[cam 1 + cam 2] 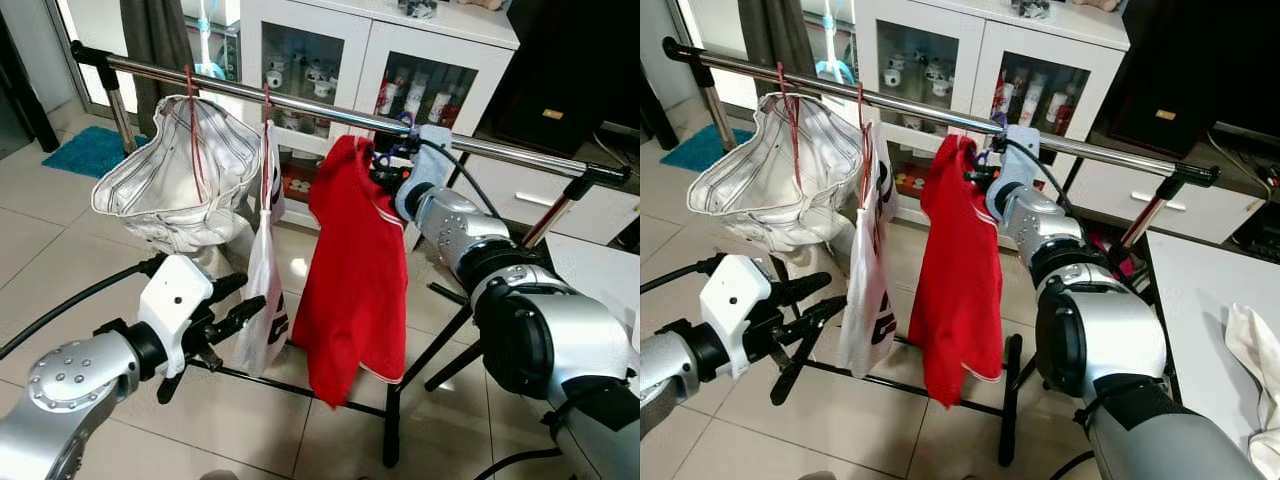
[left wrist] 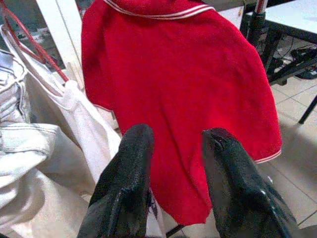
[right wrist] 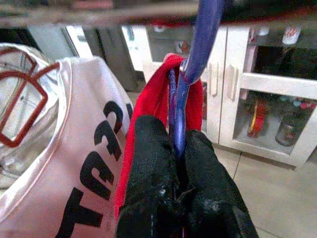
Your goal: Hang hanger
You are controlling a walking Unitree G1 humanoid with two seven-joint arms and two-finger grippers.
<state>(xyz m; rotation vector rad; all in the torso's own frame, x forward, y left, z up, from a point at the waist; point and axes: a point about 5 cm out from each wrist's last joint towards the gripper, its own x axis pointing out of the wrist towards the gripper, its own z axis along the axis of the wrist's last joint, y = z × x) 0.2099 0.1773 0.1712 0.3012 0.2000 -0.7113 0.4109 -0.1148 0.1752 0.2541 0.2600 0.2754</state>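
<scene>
The right gripper (image 3: 179, 148) is raised to the chrome clothes rail (image 1: 300, 103), its two black fingers pinched tight on the stem of a blue plastic hanger (image 3: 190, 74). The hanger's hook curves up to the rail; whether it rests on the bar cannot be told, as the top is blurred in the right wrist view and partly covered by the wrist in the head views. A red short-sleeved shirt with white trim (image 1: 350, 270) hangs from this hanger.

The left gripper (image 1: 228, 310) is held low, in front of the rack, fingers parted and holding nothing, pointed toward the red shirt.

Just beside the red shirt hangs a white sleeveless top with black lettering (image 1: 868, 270) on a red wire hanger (image 1: 266, 150); the letters are read sideways and only partly, and cannot be made out with certainty. Further along the rail is a pale grey-white garment (image 1: 180, 180) on another red hanger.

Behind the rack stands a white glass-door cabinet (image 1: 380, 60) holding bottles and small jars; their labels are too small to read.
</scene>
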